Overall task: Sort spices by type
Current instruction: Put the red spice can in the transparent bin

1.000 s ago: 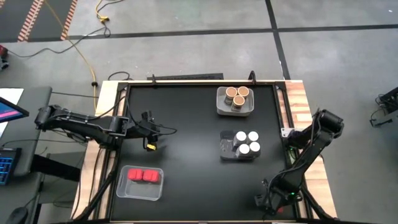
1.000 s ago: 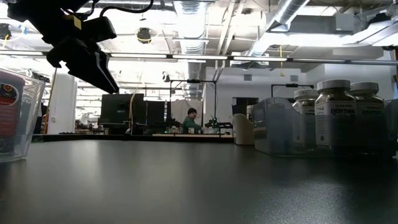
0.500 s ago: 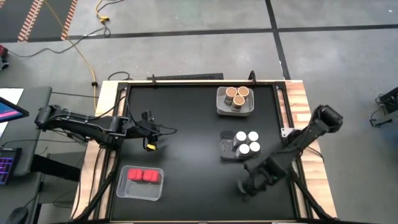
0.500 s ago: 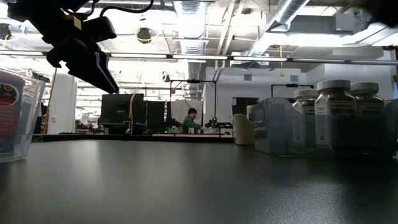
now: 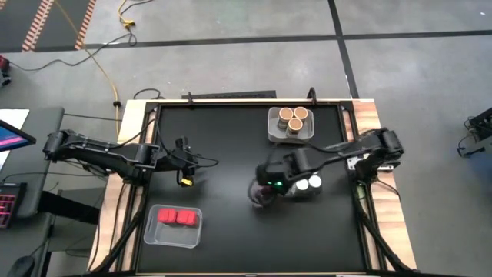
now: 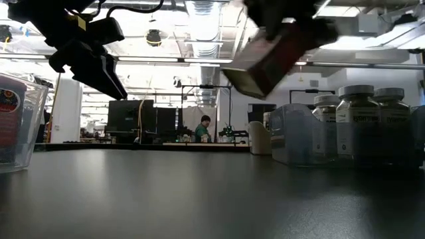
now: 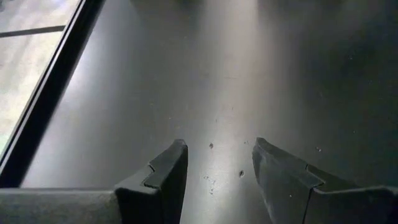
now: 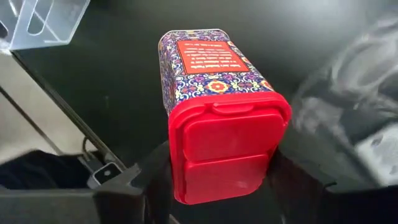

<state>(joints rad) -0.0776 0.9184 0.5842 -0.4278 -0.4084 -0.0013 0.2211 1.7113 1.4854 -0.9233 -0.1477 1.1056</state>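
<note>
Red tins (image 5: 176, 217) were already laid in the near-left tray (image 5: 151, 235), corked jars (image 5: 292, 119) and white-lidded jars (image 5: 307, 183) were grouped apart, and one last tin (image 8: 219, 109) was gripped mid-table by the right gripper (image 5: 264, 191), while the half-open left gripper (image 5: 185, 164) was parked aside.

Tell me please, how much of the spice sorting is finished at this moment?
Mostly done. Three cork-topped jars share one tray, the white-lidded jars stand grouped in another, and two red boxes lie in the near-left tray. In hand: the right pincer carries a red-lidded spice box above mid-table. Left: setting it with the other red ones. The left pincer waits half open.
</note>
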